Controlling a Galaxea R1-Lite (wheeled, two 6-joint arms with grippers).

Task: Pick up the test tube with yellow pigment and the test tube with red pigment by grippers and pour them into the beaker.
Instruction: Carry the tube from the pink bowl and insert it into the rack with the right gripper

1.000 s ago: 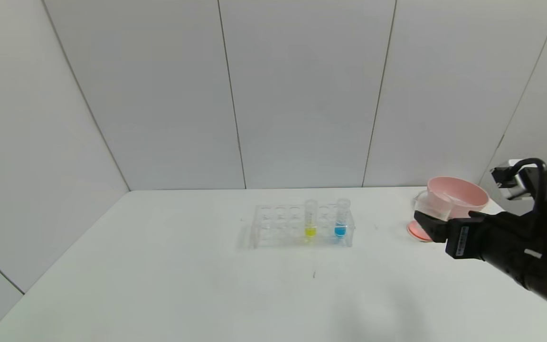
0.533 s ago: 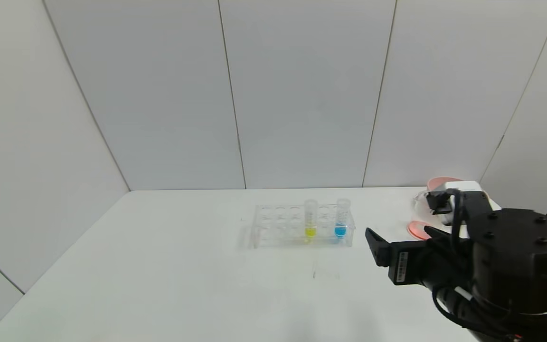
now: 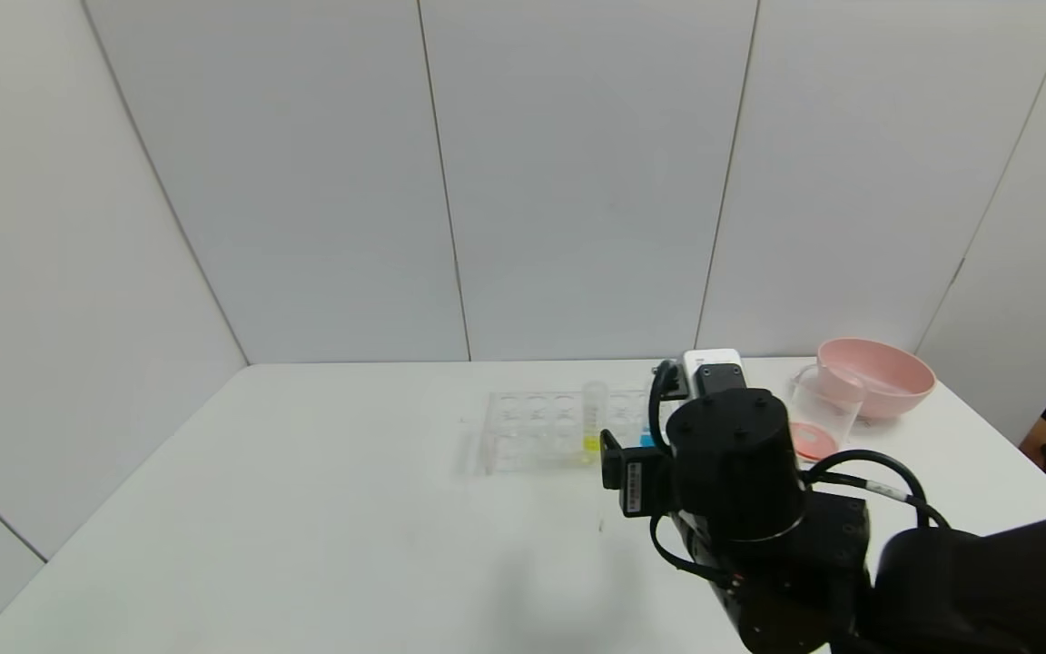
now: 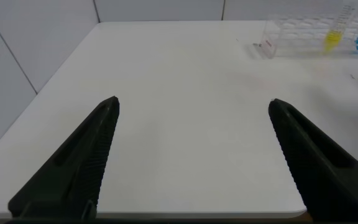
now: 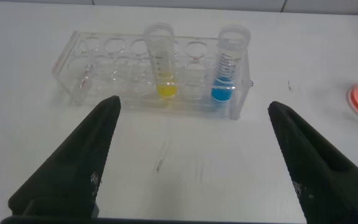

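- Head view: the right end effector [image 3: 612, 459] sits well above the tabletop [image 3: 305, 509], just in front of the clear rack [image 3: 532, 431]. The test tube with yellow pigment [image 3: 592, 418] stands upright directly beyond its tip, long axis vertical. The blue tube [image 3: 646, 440] is mostly hidden behind the arm. The beaker [image 3: 821, 413], with red at its bottom, stands off to the end effector's right, beside the pink bowl [image 3: 877, 374].
- Left wrist view: the left end effector [image 4: 194, 155] has its fingers spread wide with nothing between them. The rack is far ahead and off to its right.
- Right wrist view: fingers wide apart, empty. The yellow tube [image 5: 160, 62] lies straight ahead, slightly left of centre. This arm is clearly the nearer; I judge a forward reach at the yellow tube comes next.
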